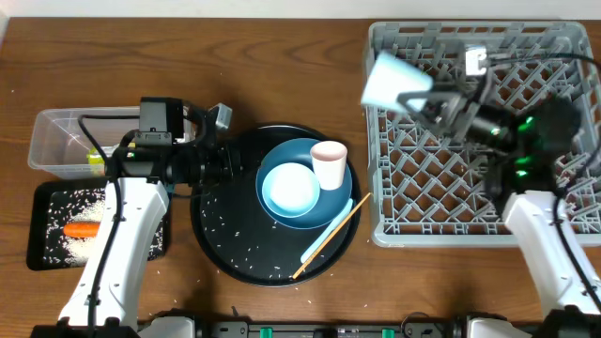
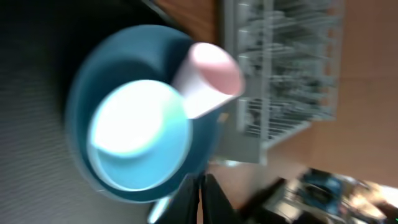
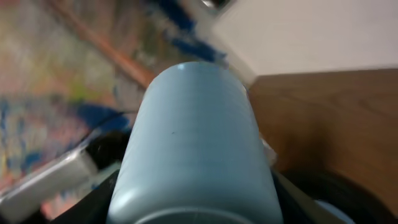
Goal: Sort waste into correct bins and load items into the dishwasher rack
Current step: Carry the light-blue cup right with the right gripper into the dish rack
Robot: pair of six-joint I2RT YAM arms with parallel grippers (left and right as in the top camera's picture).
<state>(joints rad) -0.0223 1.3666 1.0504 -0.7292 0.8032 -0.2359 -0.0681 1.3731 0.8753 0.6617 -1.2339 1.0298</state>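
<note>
The right fingers (image 1: 428, 102) pinch the small light-blue cup (image 1: 392, 83), which hangs tilted in the air over the far left corner of the dishwasher rack (image 1: 441, 231) at the right end of the counter. The step in hand looks to be seating it among the pegs. To do that well, I would turn the cup mouth-down, carry it inward past the rack's wall, lower it until it rests between pegs, and only then spread the fingers. The left fingers (image 2: 191, 202), pressed together on nothing at the left rim of the round black tray (image 1: 218, 252) mid-counter, should wait clear.
</note>
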